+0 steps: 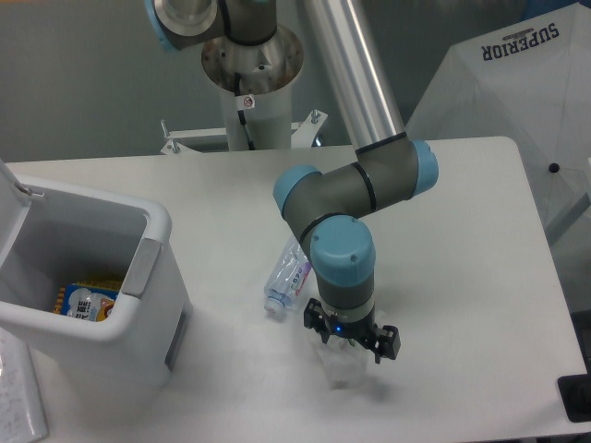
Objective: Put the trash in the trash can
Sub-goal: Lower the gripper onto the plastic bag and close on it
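The crushed clear plastic bottle (286, 275) with a white-purple label lies on the table, just left of the arm's wrist. My gripper (345, 358) points straight down right of the bottle, directly over a crumpled whitish wrapper (343, 371) on the table. The fingers are open, not closed on the wrapper. The white trash can (138, 217) stands at the left with its lid swung open, well left of the gripper.
An orange-and-blue packet (88, 302) lies inside the trash can. The arm's base column (251, 83) stands at the back of the table. A white umbrella-like cover (517, 83) is at the far right beyond the table edge.
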Robot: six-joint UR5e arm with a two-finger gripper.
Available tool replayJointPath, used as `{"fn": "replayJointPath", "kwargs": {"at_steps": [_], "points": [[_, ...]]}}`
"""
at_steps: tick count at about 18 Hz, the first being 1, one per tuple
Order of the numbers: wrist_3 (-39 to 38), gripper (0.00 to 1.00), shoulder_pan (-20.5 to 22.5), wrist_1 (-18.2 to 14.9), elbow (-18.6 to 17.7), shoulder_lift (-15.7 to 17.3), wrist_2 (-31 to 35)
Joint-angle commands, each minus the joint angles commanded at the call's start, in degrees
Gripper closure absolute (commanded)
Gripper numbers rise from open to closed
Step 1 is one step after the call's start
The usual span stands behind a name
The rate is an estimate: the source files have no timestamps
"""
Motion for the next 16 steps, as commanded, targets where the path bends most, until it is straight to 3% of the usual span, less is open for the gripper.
{"fn": "replayJointPath", "kwargs": {"at_steps": [6, 7, 8, 10, 12, 16], "points": [[-1.41, 0.00, -1.05, 0.09, -0.98, -1.05, 0.00], [-1.41, 0.07, -1.05, 0.09, -0.80, -1.32, 0.09], [-1.41, 0.36, -1.05, -0.09, -0.88, -1.23, 0.09], [-1.58, 0.61, -1.05, 0.00, -0.80, -1.23, 0.35], [-2.19, 0.77, -1.05, 0.09, -0.53, -1.14, 0.27], [-4.57, 0.92, -1.06, 0.00, 0.96, -0.70, -1.05]]}}
